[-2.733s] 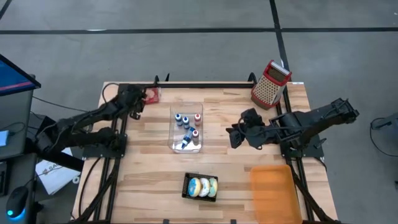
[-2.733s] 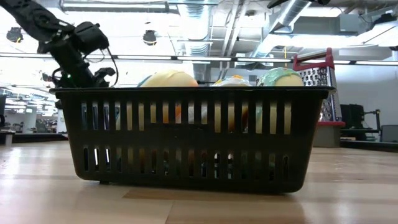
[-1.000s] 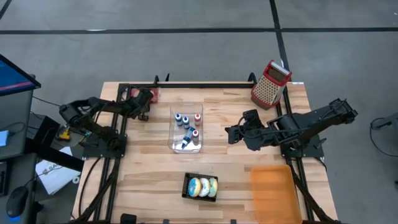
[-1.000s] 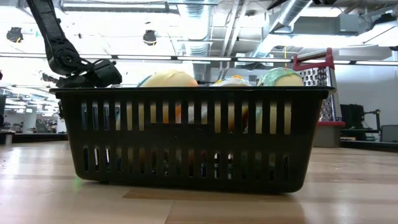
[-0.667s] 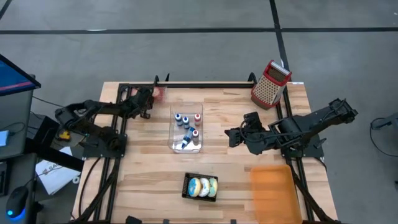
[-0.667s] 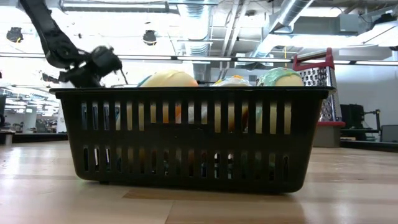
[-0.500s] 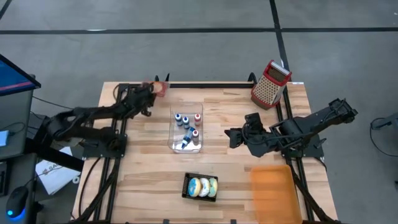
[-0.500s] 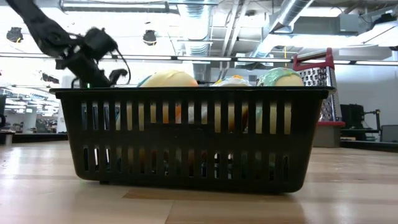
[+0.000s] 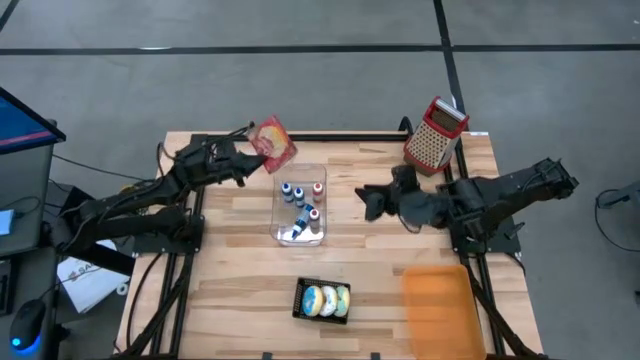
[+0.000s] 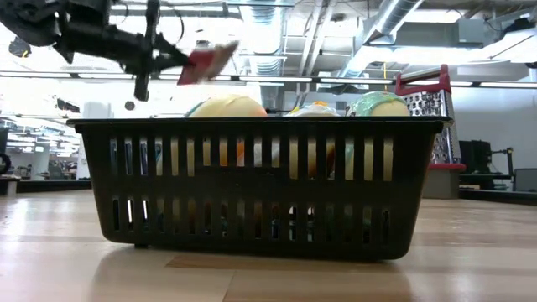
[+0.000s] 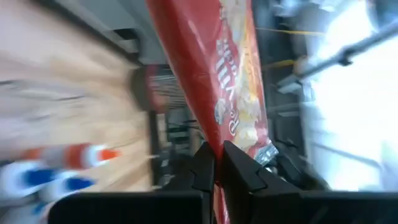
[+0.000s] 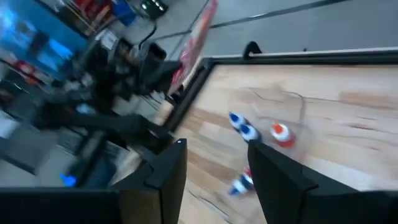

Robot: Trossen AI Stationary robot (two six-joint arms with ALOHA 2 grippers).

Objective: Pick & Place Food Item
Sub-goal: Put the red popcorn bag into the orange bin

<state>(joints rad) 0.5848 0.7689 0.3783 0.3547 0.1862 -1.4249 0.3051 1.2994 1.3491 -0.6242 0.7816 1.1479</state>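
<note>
Snack bag [image 9: 272,143], a flat, glossy red packet printed with pale popcorn-like shapes, hangs in the air above the far left part of the counter [image 9: 230,270], clamped by one edge between the closed fingers of the left tool [image 9: 243,164]. The left wrist view shows the crinkled foil edge [image 11: 219,81] pinched tight where the two dark fingers meet. In the low view the packet [image 10: 205,60] rides tilted, higher than the rim of the black basket [image 10: 256,184].

That basket is slatted plastic and rectangular, standing near the front edge of the pale wooden plank counter; it holds three rounded pastel items [image 9: 326,300], side by side. A clear, square-sided plastic bin [image 9: 299,206] sits mid-counter, just beside the held packet, with several small blue-capped and red-capped bottles [image 9: 299,206] lying inside. An orange translucent tray [image 9: 440,306] lies at the front right corner. A metal box grater [image 9: 435,134] with a red handle stands upright at the far right corner.

The right tool [image 9: 368,200] hovers right of the clear bin, its fingers [image 12: 165,171] apart and holding nothing.
</note>
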